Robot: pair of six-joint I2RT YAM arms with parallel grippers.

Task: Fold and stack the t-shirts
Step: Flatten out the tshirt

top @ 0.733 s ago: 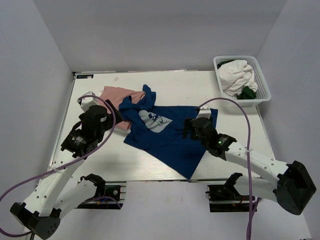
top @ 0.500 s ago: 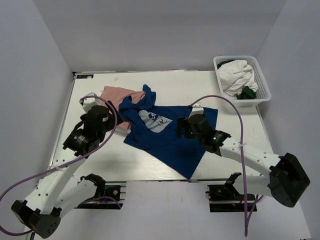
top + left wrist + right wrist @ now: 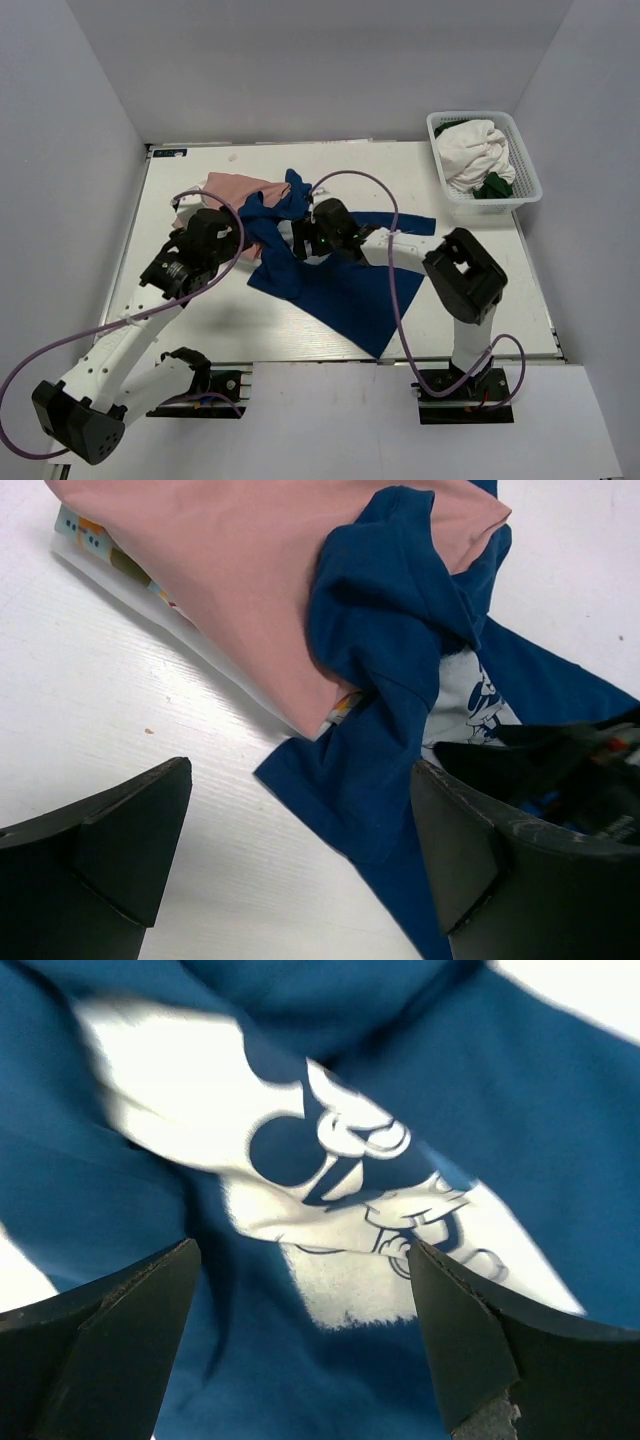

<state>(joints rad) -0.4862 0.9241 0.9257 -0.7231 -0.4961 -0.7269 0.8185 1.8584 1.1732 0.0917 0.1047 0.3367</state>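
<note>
A dark blue t-shirt [image 3: 345,285] lies crumpled on the white table, with a white chest print [image 3: 330,1200]. A folded salmon-pink t-shirt [image 3: 232,190] lies at its left, partly under a bunched blue sleeve [image 3: 400,610]. My right gripper [image 3: 308,238] is open, low over the print, with blue cloth between its fingers [image 3: 120,1330]. My left gripper [image 3: 232,240] is open above the blue shirt's left edge [image 3: 330,790], beside the pink shirt [image 3: 250,570].
A white lattice basket [image 3: 526,165] with white and green cloth stands at the back right. The right arm stretches across the blue shirt. Purple cables loop over both arms. Grey walls enclose the table.
My right gripper has swept left across the blue shirt to the chest print. My left gripper has come down a little.
</note>
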